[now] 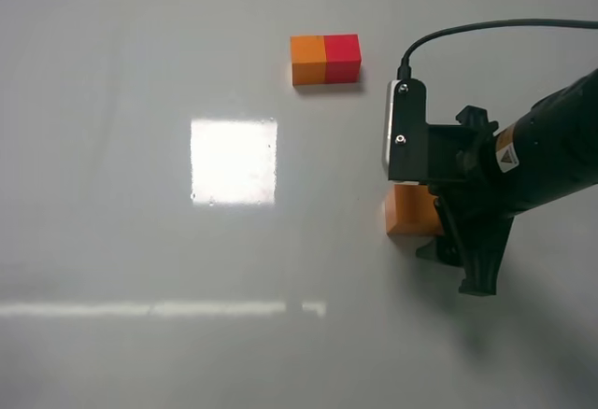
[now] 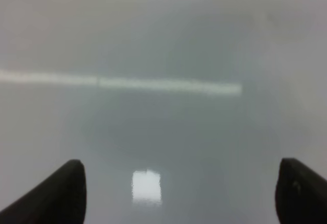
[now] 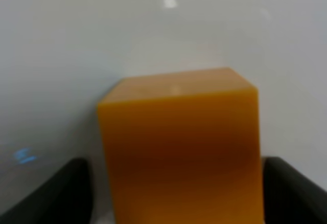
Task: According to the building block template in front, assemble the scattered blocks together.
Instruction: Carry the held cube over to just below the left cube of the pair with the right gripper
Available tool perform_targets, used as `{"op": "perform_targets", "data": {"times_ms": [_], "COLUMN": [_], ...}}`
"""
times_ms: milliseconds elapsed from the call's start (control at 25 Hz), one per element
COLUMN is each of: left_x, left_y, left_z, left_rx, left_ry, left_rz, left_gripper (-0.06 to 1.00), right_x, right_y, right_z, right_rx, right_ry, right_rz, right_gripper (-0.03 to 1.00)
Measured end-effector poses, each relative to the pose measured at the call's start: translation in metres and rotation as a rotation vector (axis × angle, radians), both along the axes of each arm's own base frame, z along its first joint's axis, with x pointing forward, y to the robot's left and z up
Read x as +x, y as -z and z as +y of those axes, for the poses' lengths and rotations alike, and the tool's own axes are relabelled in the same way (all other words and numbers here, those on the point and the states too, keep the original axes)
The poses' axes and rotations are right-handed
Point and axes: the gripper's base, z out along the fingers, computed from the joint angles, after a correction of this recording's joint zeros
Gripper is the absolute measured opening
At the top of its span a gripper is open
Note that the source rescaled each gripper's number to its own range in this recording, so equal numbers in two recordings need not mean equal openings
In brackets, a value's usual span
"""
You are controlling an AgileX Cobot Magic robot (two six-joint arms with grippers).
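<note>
Orange block (image 1: 405,211) sits loose on the grey surface (image 1: 121,82), well apart from the template (image 1: 325,59), an orange-and-red pair lying side by side and touching at the far side. Nothing is assembled yet as far as I can see: this block is alone and no copy of the pair is started anywhere. My right fingers (image 3: 51,193) are down on either side of the block, which fills the gap between them in the right wrist view. A thin sliver of surface shows at each side of it, so I read them as spread around it and not clamped, with the block resting on the surface. From above, my right arm (image 1: 542,148) covers the block's right side. My left fingers (image 2: 56,193) are spread wide with only bare surface between them, holding nothing, and that arm does not appear from above. No loose red one shows in any view; it could be hidden under my arm or out of frame, I cannot tell. By my judgement the task is at its very start. Left to do: grip the orange block, place it, then find the red and butt it against the orange to match the template.
</note>
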Motion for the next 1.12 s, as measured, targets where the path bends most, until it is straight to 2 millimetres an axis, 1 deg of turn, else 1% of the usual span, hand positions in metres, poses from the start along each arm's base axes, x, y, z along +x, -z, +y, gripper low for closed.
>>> {"op": "perform_targets", "data": {"times_ms": [40, 120, 280, 320, 360, 840, 960, 1120], "left_x": [0.000, 0.000, 0.000, 0.000, 0.000, 0.000, 0.000, 0.000], "left_y": [0.000, 0.000, 0.000, 0.000, 0.000, 0.000, 0.000, 0.000], "left_z": [0.000, 0.000, 0.000, 0.000, 0.000, 0.000, 0.000, 0.000], "left_rx": [0.000, 0.001, 0.001, 0.001, 0.001, 0.001, 0.001, 0.001], "left_ry": [0.000, 0.000, 0.000, 0.000, 0.000, 0.000, 0.000, 0.000], "left_rz": [0.000, 0.000, 0.000, 0.000, 0.000, 0.000, 0.000, 0.000], "left_gripper": [0.01, 0.01, 0.01, 0.01, 0.01, 0.01, 0.01, 0.01], "right_x": [0.000, 0.000, 0.000, 0.001, 0.001, 0.001, 0.003, 0.002], "right_y": [0.000, 0.000, 0.000, 0.000, 0.000, -0.002, -0.008, -0.031], "right_z": [0.000, 0.000, 0.001, 0.001, 0.001, 0.001, 0.001, 0.005], "right_rx": [0.002, 0.010, 0.024, 0.025, 0.028, 0.021, 0.012, 0.068], "right_ry": [0.003, 0.014, 0.027, 0.029, 0.031, 0.034, 0.050, 0.052], "right_rz": [0.001, 0.009, 0.013, 0.014, 0.014, 0.018, 0.037, 0.054], "right_gripper": [0.59, 0.48, 0.12, 0.06, 0.04, 0.04, 0.03, 0.03]}}
